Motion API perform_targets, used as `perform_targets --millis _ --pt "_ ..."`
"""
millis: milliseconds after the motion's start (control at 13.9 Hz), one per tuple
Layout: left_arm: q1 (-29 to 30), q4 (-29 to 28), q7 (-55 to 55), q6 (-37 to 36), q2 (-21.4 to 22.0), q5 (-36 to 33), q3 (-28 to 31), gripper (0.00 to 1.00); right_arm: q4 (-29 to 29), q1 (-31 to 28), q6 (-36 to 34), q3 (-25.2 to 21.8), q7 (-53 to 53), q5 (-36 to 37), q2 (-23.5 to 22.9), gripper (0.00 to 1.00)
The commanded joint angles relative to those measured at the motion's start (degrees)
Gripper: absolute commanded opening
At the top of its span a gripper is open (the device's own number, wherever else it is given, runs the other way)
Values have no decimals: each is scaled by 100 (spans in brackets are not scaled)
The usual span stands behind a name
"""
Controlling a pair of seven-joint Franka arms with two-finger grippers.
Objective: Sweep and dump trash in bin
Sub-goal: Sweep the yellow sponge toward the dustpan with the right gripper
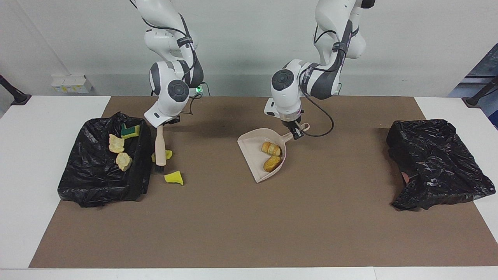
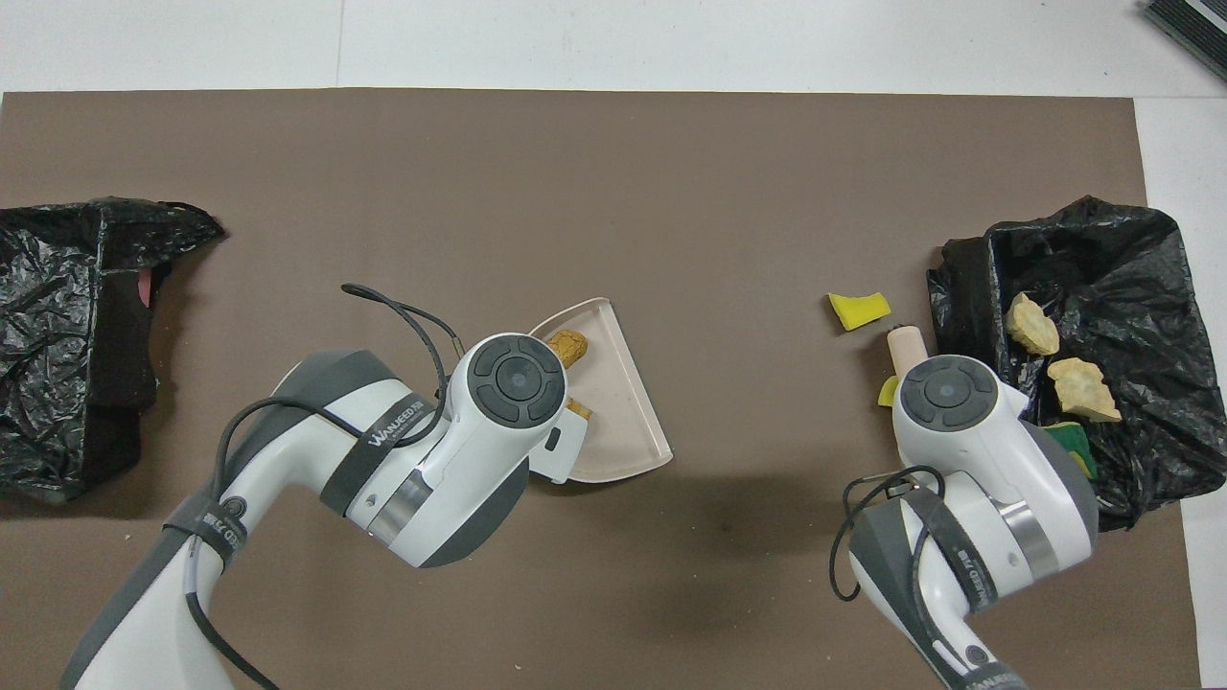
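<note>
My right gripper (image 1: 165, 123) is shut on the top of a beige brush (image 1: 159, 144) that hangs bristles down beside the black-bagged bin (image 1: 139, 182) at the right arm's end. Two yellow sponge pieces of trash lie on the mat: one (image 1: 167, 154) right by the brush, another (image 1: 174, 177) a little farther from the robots (image 2: 858, 310). The bin holds two bread-like lumps (image 1: 116, 143) and a green-backed sponge (image 1: 130, 131). My left gripper (image 1: 296, 132) is shut on the handle of the beige dustpan (image 1: 255, 171), which carries two golden-brown lumps (image 1: 271, 148).
A second black-bagged bin (image 1: 435, 163) sits at the left arm's end of the brown mat (image 1: 249, 225). The white tabletop (image 1: 35, 128) borders the mat. A cable loops from the left wrist near the dustpan handle.
</note>
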State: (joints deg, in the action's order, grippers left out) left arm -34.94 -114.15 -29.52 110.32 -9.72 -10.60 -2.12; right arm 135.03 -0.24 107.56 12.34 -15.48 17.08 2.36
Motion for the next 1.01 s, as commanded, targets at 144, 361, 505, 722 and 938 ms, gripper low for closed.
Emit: perform_targets --millis 144,361,505,722,938 --pt "119 -98 105 130 23 -83 36 0 -722 848 169 49 177 -1468 -367 0" --pt "163 -98 96 165 14 -83 36 0 -1399 1446 213 58 -33 -2156 -963 0" --pt "190 -98 96 165 6 -83 36 0 -1654 1737 213 49 -166 -2524 -1097 0" --pt "181 -89 96 69 14 -83 36 0 -2137 1940 -40 49 -201 -3263 -1185 0" --pt "137 -107 96 -11 41 -250 36 0 -2963 1880 -769 32 -395 -3282 -1290 0"
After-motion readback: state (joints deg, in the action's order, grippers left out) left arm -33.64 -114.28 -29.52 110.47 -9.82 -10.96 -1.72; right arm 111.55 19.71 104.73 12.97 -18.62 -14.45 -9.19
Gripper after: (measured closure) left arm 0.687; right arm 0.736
